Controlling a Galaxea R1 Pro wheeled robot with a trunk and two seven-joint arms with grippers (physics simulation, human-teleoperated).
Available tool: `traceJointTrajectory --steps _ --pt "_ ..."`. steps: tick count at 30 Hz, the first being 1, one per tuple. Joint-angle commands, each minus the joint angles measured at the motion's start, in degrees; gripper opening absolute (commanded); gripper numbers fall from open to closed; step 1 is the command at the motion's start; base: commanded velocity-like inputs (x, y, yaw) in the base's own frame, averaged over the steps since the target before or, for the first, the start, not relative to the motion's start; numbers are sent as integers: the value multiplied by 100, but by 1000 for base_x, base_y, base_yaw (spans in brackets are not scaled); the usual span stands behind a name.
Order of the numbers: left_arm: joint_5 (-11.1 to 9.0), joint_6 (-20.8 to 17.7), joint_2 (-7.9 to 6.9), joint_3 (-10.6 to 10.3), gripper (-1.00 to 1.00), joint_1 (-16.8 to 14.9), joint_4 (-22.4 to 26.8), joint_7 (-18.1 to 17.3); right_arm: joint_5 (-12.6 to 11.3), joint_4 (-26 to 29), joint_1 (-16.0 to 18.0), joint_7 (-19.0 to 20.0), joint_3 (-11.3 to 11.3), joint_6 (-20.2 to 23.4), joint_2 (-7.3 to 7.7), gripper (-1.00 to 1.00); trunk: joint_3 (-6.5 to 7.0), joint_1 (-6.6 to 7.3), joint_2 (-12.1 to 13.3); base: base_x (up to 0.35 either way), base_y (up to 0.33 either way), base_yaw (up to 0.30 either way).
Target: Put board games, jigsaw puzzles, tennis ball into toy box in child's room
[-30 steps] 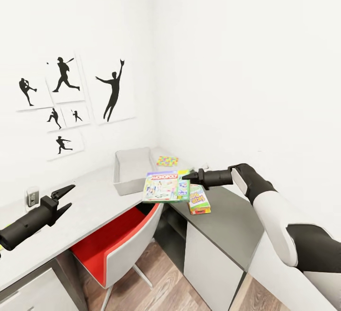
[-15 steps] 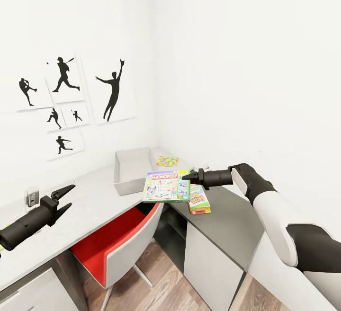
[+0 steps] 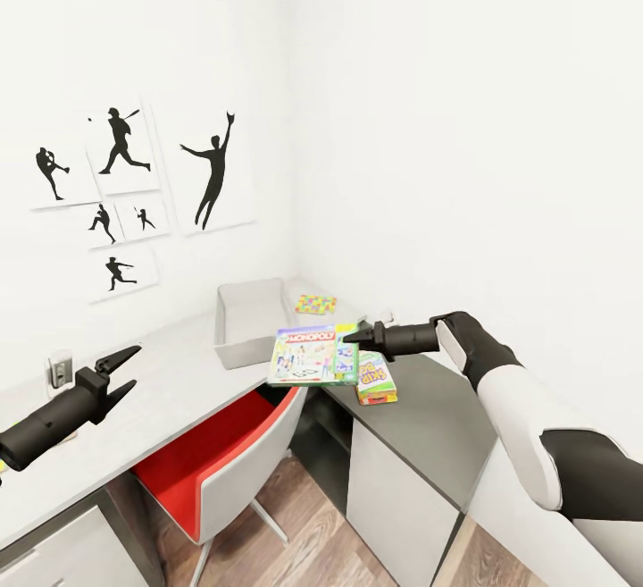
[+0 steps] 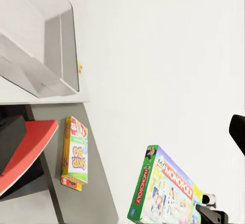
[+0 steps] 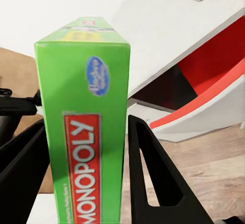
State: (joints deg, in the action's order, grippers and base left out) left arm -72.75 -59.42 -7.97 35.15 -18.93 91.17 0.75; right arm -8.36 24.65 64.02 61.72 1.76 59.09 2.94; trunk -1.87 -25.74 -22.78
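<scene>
Gripping the green "MONOPOLY" board game (image 3: 314,356) by its edge, the right gripper (image 3: 350,334) holds it in the air just in front of the toy box (image 3: 251,320), above the red-seated chair (image 3: 214,471). The "SKIP-BO" board game (image 3: 376,377) lies on the dark grey cabinet (image 3: 429,417), beside the held box. A jigsaw puzzle (image 3: 315,304) lies on the table (image 3: 170,381) next to the toy box. The left gripper (image 3: 128,371) hangs over the table, jaws spread and empty.

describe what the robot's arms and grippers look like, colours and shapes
Both grippers, left and right, are matte black with two tapered, pointed fingers on black cylindrical wrists. The right arm has glossy white shell segments and black joints. Near the left arm's picture-edge end sits a small yellow-green mark.
</scene>
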Motion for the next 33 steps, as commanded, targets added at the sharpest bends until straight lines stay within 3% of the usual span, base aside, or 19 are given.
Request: traceJointTrajectory --steps 1,11,33 --pt "-44 -31 0 6 100 -10 5 5 -41 34 -28 -12 13 39 -1 -100 -14 -4 -14 0 0 0" --pt "-166 -34 -15 5 100 -21 13 -5 -20 304 -346 -30 2 44 -18 -100 -14 -4 -14 0 0 0" --pt "-186 -35 -24 5 100 -23 15 -13 -16 524 -413 -23 10 63 -22 -100 -14 -4 -14 0 0 0"
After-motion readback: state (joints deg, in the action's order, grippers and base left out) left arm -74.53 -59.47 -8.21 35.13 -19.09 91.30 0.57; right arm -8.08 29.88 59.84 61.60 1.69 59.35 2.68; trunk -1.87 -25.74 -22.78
